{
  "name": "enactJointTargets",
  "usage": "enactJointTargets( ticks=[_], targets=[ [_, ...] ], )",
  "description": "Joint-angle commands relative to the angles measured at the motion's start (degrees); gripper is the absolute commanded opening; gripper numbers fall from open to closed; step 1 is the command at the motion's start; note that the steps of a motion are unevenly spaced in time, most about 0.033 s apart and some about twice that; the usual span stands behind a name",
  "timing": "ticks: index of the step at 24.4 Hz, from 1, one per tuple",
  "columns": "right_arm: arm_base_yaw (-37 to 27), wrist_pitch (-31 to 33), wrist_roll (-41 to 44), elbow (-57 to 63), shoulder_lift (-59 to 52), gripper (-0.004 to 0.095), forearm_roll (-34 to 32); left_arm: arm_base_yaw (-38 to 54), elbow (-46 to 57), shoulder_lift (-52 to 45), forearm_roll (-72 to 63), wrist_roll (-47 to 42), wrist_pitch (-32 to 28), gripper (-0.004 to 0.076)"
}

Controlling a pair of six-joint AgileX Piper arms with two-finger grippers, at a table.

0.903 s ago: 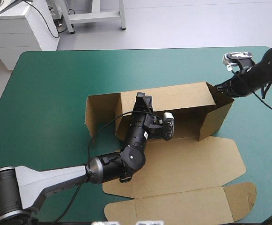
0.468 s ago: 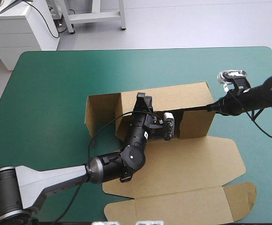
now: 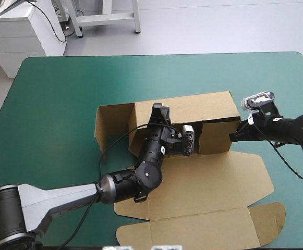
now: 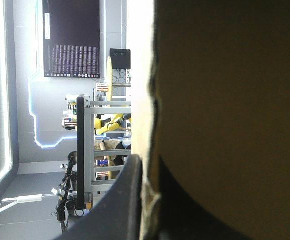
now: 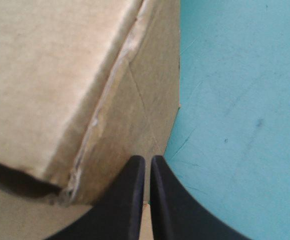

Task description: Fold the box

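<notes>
The brown box lies partly formed at the table's middle, its long back wall standing upright. My left gripper is shut on that wall's top edge. In the left wrist view the board fills the space ahead, with two black fingers closed on its edge. My right gripper is shut, its tips against the box's right end, where the side flap is folded inward. In the right wrist view the right gripper touches the flap's lower corner beside the teal-green cover.
The box's base and lid panels lie flat toward the table's near edge, with a rounded tab at the near right. A flap extends from the back wall's left end. Bare teal-green table lies to the left and far side.
My right gripper came in from the table's right edge toward the box's right end. The right side flap, splayed outward earlier, now stands folded inward. The left arm has not moved.
</notes>
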Motion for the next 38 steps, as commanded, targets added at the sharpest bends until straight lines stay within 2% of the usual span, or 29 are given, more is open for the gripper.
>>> enactJointTargets(
  ticks=[1,4,6,8,12,16,19,21,24,27,33,38],
  targets=[
    [0.07,0.03,-3.32,-1.36,-2.64,0.0216,-0.17,-0.14,-1.18,-1.72,1.82,-0.96,-0.2,-0.0008],
    [0.07,1.66,-7.0,-1.36,-3.18,0.0393,-1.92,-0.14,-1.18,-1.72,1.82,-0.96,-0.2,-0.0008],
    [0.07,3.6,-9.67,-1.36,-3.6,0.0464,-2.02,-0.14,-1.18,-1.72,1.82,-0.96,-0.2,-0.0008],
    [0.07,5.01,-12.33,-1.36,-3.82,0.0493,-1.8,-0.14,-1.18,-1.72,1.82,-0.96,-0.2,-0.0008],
    [0.07,5.45,-13.78,-1.36,-3.56,0.0495,-1.08,-0.14,-1.18,-1.72,1.82,-0.85,0.26,-0.0008],
    [0.07,7.4,-13.2,-1.36,-5.44,0.0493,-5.74,-0.14,-1.18,-1.72,1.82,-0.77,0.44,-0.0008],
    [0.07,9.95,-8.31,-1.36,-8.02,0.0494,-9.19,-0.14,-1.18,-1.72,1.82,-0.77,0.44,-0.0008],
    [0.07,10.04,-8.08,-1.36,-8.54,0.0494,-7.07,-0.14,-1.18,-1.72,1.82,-0.77,0.3,-0.0008],
    [0.07,6.38,-8.71,-0.95,-6.19,0.0494,-0.84,-0.14,-1.18,-1.72,1.82,-0.77,0.3,-0.0008],
    [0.07,4.78,-8.71,-0.8,-3.59,0.0492,1.26,-0.14,-1.18,-1.72,1.82,-0.77,0.3,-0.0008],
    [0.12,-0.65,-8.85,-0.8,0.96,0.0407,8.24,-0.14,-1.18,-1.72,1.82,-0.77,0.3,-0.0008],
    [0.12,-0.22,-13.51,-0.8,4.29,0.0386,14.08,-0.14,-1.18,-1.72,1.82,-0.97,0.54,-0.0008]
  ],
)
